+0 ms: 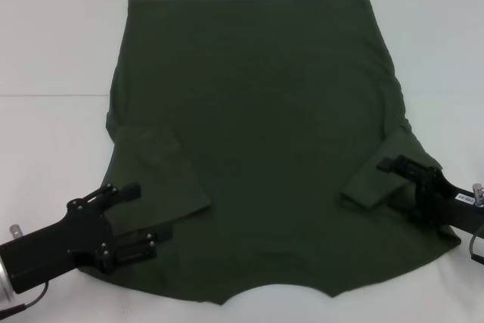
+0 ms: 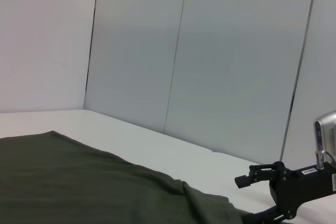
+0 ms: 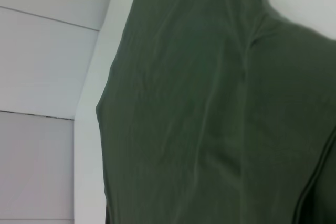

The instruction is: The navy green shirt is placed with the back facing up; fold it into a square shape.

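The navy green shirt [image 1: 265, 126] lies flat on the white table [image 1: 53, 51], plain side up, collar toward me and hem at the far side. Both short sleeves are folded inward onto the body. My left gripper [image 1: 140, 219] is open at the near left, its fingers astride the outer edge of the folded left sleeve [image 1: 155, 179]. My right gripper [image 1: 389, 181] is open at the near right, beside the folded right sleeve [image 1: 374, 179]. It also shows in the left wrist view [image 2: 252, 195]. The right wrist view shows shirt cloth [image 3: 210, 108], table and wall panels.
The white table extends around the shirt on all sides. Pale wall panels [image 2: 210, 51] stand behind the table. Cables hang at both arms near the table's front corners.
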`<state>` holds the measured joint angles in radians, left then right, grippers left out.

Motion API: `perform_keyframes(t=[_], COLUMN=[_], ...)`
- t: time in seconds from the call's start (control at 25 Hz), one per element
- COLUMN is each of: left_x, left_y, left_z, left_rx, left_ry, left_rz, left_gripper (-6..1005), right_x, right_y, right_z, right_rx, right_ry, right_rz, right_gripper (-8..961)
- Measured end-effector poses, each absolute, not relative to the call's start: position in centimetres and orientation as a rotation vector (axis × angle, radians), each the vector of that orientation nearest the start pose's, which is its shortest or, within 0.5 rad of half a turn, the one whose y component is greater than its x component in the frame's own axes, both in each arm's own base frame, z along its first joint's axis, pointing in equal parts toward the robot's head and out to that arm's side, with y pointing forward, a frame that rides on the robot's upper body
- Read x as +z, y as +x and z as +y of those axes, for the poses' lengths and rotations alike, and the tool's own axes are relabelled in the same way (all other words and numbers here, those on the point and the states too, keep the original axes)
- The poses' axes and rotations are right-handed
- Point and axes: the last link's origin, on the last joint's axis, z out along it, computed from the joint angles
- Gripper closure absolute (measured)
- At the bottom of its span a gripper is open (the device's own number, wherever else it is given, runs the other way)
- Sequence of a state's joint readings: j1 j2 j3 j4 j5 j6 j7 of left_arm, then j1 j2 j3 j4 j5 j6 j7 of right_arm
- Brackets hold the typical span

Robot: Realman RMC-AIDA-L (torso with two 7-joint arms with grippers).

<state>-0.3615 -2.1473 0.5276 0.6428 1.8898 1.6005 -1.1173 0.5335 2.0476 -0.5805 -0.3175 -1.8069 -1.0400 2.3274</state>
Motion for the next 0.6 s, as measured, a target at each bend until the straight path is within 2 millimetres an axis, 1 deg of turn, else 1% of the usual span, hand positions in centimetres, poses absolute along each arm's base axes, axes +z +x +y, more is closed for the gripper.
perform_keyframes(t=[0.24,0.6], left_x=[0.2,0.3], left_y=[-29.8,-29.8], left_z=[28.7,28.8], left_rx=[-0.863,-0.866], left_ry=[-2.449,-2.445], left_rz=[-0.548,-0.547], left_gripper=[67,67], right_x=[-1.9,-2.6], right_y=[33.5,32.7], right_z=[35.6,36.6], right_rx=[1.013,0.961], right_ry=[-1.474,-1.502], right_rz=[2.134,2.103], right_gripper=[37,37])
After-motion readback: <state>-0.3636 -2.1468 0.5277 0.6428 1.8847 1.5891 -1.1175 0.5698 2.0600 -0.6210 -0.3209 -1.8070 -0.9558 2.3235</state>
